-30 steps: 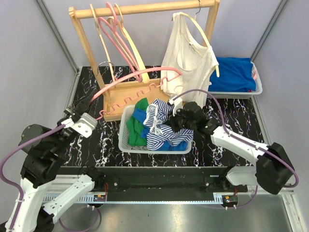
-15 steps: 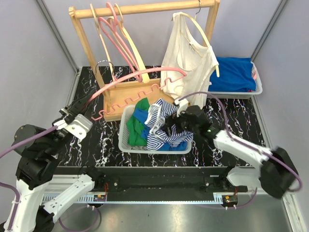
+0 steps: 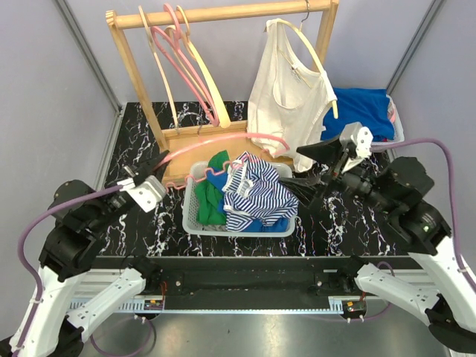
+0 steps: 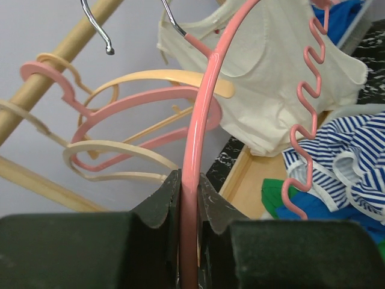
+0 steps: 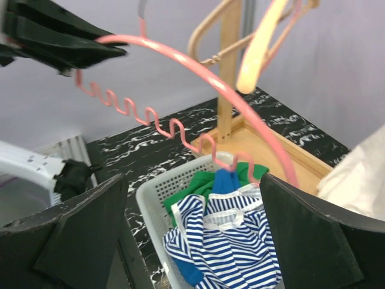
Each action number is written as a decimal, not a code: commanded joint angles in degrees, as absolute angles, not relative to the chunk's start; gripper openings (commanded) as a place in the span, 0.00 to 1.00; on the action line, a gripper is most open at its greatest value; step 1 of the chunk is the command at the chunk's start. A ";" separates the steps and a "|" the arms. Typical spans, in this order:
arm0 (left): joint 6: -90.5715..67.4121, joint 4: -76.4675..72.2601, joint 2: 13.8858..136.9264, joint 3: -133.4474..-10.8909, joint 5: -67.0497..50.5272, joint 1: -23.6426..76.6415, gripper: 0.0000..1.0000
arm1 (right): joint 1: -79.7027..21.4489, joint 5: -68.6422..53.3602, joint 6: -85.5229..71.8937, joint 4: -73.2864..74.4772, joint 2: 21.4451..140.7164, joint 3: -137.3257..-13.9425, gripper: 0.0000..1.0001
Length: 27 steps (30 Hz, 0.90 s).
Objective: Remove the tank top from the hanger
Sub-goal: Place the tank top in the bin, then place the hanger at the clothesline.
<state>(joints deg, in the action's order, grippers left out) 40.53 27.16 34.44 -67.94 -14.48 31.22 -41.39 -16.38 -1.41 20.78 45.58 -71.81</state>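
Striped tank top [image 3: 256, 195]: lies crumpled in the white basket [image 3: 190, 208] at the middle of the tabletop [image 3: 342, 216], on top of green and blue clothes.
Pink hanger [image 3: 230, 137]: its long axis runs roughly along the 9-to-3 line above the basket, with the 3 o'clock end over the striped cloth. No strap looks threaded on it. Whether the tip of the wavy lower bar touches the clothes cannot be told.
Left pincer [image 3: 152, 167]: clamped on the hanger's curved arm at its 9 o'clock end, with the rod squeezed between both pads in the left wrist view.
Right pincer [image 3: 309, 165]: fingers spread wide apart and holding nothing. It hovers just off the basket's 3 o'clock edge.
Key relation: the striped top lies at about 9 o'clock from the right pincer and below it, and at 3 o'clock from the left pincer. The right arm is nearer.
Progress, as a judgement: the top seems free of the hanger, so what is left is carrying the hanger clear.
Open room: bare tabletop lies at 9 o'clock from the basket.
Edges to mind: the wooden rack [image 3: 223, 13] and its base stand at 12 o'clock, and a cream tank top [image 3: 286, 97] hangs on it close behind the pink hanger's far end.
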 commanded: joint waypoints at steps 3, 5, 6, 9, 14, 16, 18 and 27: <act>45.43 35.24 35.86 -69.52 -32.85 31.03 0.07 | -41.84 -27.07 5.62 29.52 48.24 -78.74 1.00; 46.05 35.68 36.03 -69.26 -37.06 31.03 0.02 | -41.84 -28.56 7.73 33.11 50.79 -80.24 1.00; 45.97 35.60 36.38 -69.17 -37.96 31.03 0.00 | -41.75 -30.74 8.00 34.00 53.32 -81.55 1.00; 44.48 35.77 38.75 -70.66 -40.51 31.03 0.00 | -41.75 -34.00 8.35 35.59 56.85 -82.70 1.00; 45.17 35.60 41.22 -72.86 -43.24 31.03 0.00 | -41.84 -35.51 9.23 34.90 58.18 -82.71 1.00; 46.57 35.51 41.66 -73.12 -43.68 31.03 0.00 | -41.84 -36.47 9.84 34.72 58.45 -82.88 1.00; 48.33 35.07 42.10 -73.21 -44.03 31.03 0.00 | -41.75 -37.79 10.19 34.89 58.71 -83.14 1.00; 50.18 30.59 42.98 -72.51 -43.86 31.11 0.00 | -41.75 -42.19 9.84 36.30 60.64 -83.58 0.83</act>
<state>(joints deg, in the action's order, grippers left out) 48.71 37.71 42.61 -70.46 -41.65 31.14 -41.39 -38.94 9.28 35.99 60.10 -81.38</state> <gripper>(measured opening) 0.144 0.848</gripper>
